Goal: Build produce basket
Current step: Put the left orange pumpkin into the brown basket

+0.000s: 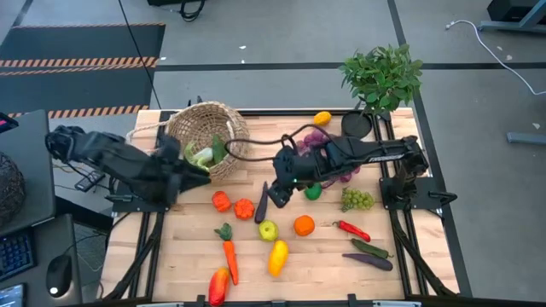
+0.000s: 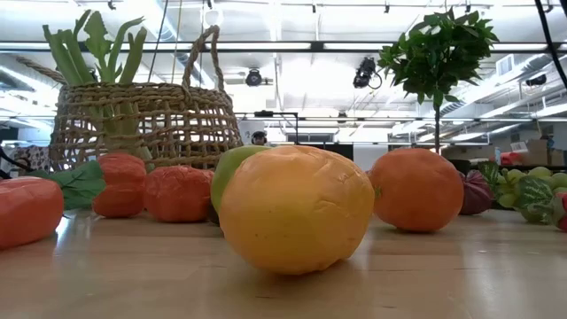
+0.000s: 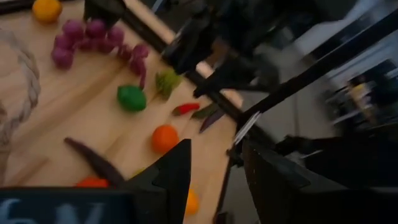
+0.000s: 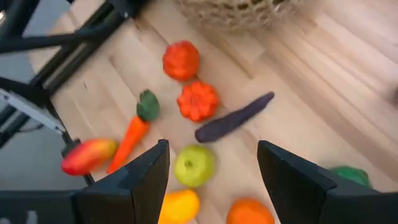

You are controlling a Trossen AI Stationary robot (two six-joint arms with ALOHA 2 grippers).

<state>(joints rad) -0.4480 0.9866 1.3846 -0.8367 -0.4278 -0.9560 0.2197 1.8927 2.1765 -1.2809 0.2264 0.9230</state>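
On the wooden table [image 1: 188,256], the basket [image 1: 205,136] sits near the far left corner with a leek [image 1: 203,156] inside. Right gripper [image 1: 281,189] hovers mid-table, spread wide and empty; left gripper [image 1: 192,176], also parted and empty, is beside the basket. Produce [image 1: 269,230] lies scattered toward the near edge.

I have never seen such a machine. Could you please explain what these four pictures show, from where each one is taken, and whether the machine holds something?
It is a robot with two dark arms at a wooden table. One picture looks down from above, one looks level from the table top, and two come from cameras on the wrists. The left tool is beside the basket, which already holds a leek. The right tool is open and empty above toy produce: a green apple, a carrot and a dark eggplant. A potted plant stands at the far edge.
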